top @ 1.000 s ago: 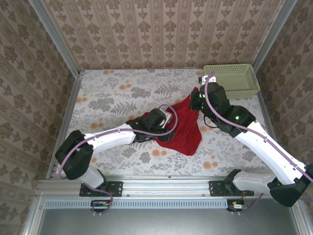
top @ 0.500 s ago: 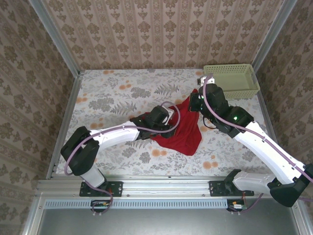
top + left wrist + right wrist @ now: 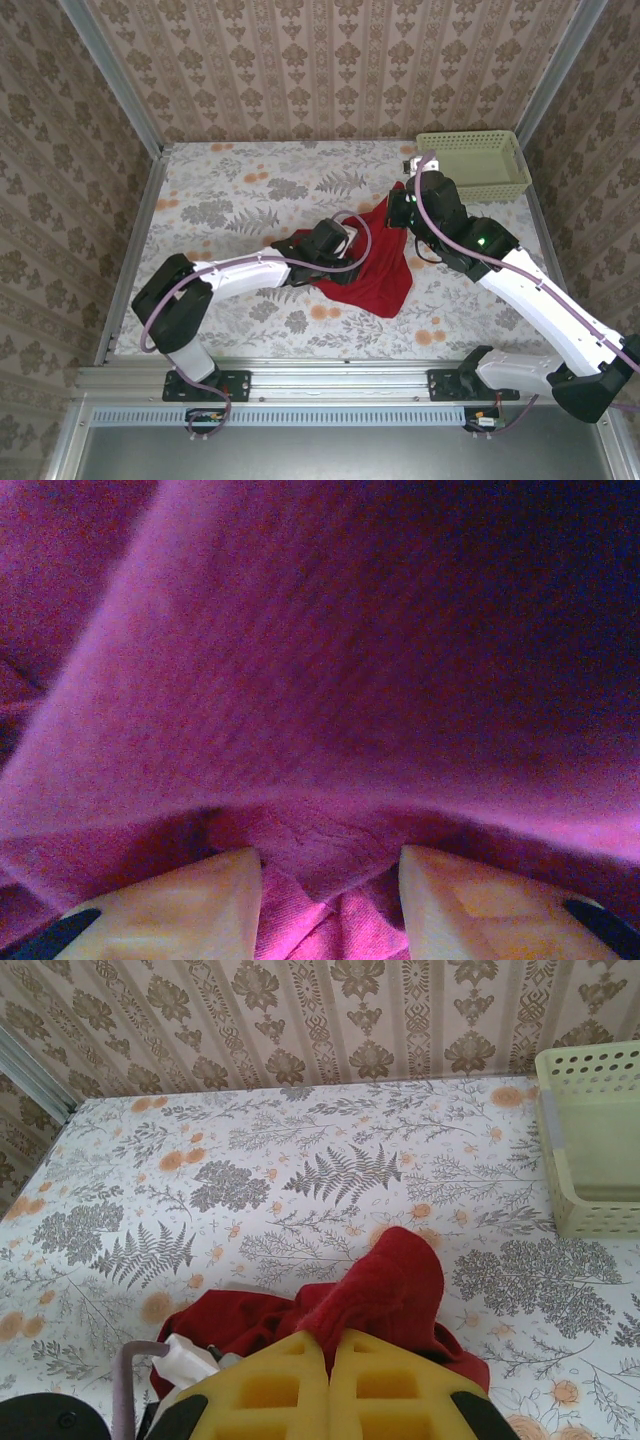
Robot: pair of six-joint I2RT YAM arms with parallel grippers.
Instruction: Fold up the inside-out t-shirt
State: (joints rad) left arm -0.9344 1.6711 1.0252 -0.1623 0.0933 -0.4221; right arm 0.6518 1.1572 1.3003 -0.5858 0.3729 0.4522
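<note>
Gripping: a peak of the inside-out t-shirt (image 3: 368, 265), bunched right of the table (image 3: 230, 200) centre, is pinched by the closed right gripper (image 3: 331, 1345).
Left gripper (image 3: 330, 870): sunk in cloth; grip cannot be told.
Technique: cloth should be lifted slowly, then spread flat.

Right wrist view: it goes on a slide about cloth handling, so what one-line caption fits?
Right tool shut on a fold of the red t-shirt over the floral table, green basket nearby.

Red t-shirt (image 3: 375, 270), crumpled in a heap, one end seemingly pulled upward.
</note>
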